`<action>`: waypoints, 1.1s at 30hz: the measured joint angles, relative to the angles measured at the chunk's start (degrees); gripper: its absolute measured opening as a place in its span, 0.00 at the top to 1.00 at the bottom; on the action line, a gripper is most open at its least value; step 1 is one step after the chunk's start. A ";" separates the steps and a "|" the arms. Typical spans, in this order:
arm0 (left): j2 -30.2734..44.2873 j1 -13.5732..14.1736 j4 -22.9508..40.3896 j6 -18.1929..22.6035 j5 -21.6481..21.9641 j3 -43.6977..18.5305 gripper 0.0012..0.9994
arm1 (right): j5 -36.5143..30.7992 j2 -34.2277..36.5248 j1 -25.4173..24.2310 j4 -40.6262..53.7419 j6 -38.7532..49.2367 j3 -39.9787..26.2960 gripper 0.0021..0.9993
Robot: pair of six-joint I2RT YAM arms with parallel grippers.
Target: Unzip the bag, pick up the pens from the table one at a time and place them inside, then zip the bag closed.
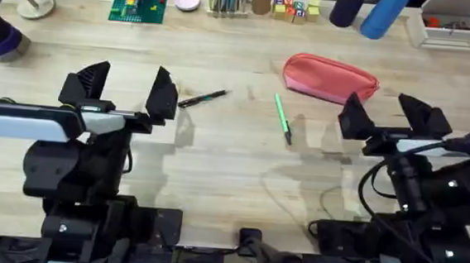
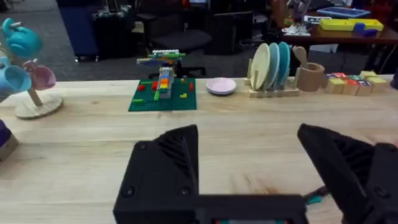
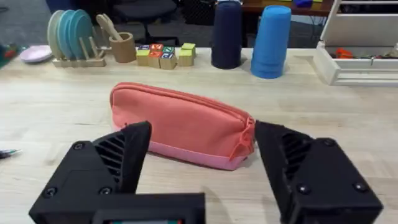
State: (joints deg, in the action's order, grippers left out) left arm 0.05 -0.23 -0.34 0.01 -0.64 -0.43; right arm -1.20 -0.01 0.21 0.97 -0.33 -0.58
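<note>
I am at the unzipping step: both my left end effector (image 1: 120, 90) and right end effector (image 1: 395, 116) gape wide, empty. The soft coral-pink fabric pouch (image 1: 330, 78) lies zipped on the light-wood bench (image 1: 217, 155); next I must find its zipper pull.

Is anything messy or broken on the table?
Nothing looks broken or spilled. The black pen and the green pen lie loose and crooked on the table, and the pink bag sits slanted, zipped shut.

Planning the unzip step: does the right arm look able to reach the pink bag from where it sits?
Probably yes. The right hand is open and sits just in front of the bag, with bare table between them; the green pen lies off to the side.
</note>
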 joint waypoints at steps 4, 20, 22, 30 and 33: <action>0.02 0.00 4.09 0.00 0.01 -1.05 0.01 | -0.31 0.19 0.00 2.03 0.02 -0.82 0.00; 33.87 0.00 29.60 0.02 -1.97 -42.53 0.01 | -2.63 29.90 -0.35 40.30 0.19 -45.20 0.00; 40.54 0.00 32.45 0.02 -2.61 -49.24 0.01 | -2.63 34.77 -0.35 44.66 0.19 -51.13 0.00; 60.97 0.00 40.62 2.97 -9.33 -70.22 0.01 | -1.21 51.43 -0.35 57.80 0.68 -70.18 0.00; 65.48 0.00 42.35 3.60 -10.85 -74.65 0.01 | -0.18 56.11 -0.35 60.87 0.78 -74.93 0.00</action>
State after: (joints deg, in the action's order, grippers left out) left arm 65.53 -0.23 42.01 3.61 -11.49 -75.08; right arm -1.38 56.10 -0.14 61.84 0.45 -75.51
